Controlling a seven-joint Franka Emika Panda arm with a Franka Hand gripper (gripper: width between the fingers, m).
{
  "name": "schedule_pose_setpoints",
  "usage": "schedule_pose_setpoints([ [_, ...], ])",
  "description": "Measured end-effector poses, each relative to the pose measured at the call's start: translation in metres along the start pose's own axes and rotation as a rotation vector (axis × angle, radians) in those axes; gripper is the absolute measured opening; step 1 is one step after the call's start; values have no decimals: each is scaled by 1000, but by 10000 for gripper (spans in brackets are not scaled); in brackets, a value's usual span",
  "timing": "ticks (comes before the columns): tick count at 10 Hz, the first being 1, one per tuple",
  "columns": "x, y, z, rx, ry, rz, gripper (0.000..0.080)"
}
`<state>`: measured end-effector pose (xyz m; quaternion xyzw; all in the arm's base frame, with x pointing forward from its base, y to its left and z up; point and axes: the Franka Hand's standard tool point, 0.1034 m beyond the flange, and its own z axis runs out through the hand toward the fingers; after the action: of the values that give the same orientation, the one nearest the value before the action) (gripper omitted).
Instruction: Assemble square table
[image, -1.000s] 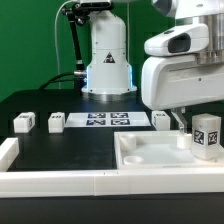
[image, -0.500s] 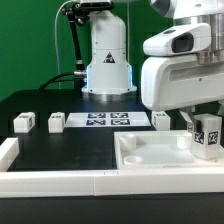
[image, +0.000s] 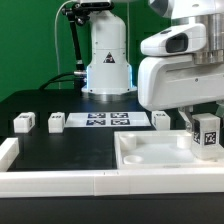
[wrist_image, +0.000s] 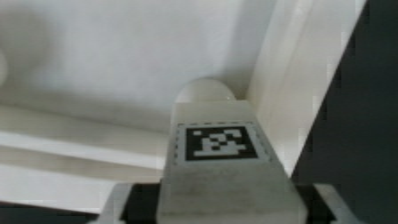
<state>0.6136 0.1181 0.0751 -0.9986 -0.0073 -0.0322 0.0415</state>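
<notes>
Care counts now: the gripper (image: 206, 126) pinches a tagged leg (image: 208, 140) at the right edge of the frame, over the right corner of the square table top (image: 150, 157) (three other legs (image: 56, 122) wait mid-frame), so I'd keep it upright and screw it in squarely.

A robotics lab: a white Franka arm base (image: 107, 62), ring lit blue, stands at twelve o'clock on a black table (image: 70, 146), green backdrop (image: 30, 45) behind. Fiducial tags mark the marker board (image: 100, 121) and a table leg (image: 23, 123) at ten o'clock.
</notes>
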Motion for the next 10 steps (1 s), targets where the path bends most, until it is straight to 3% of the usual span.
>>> schedule_pose_setpoints([
  [6,-4,-2,2,-7,-22,750,294],
  [10,-4,-4,3,-12,-36,976,294],
])
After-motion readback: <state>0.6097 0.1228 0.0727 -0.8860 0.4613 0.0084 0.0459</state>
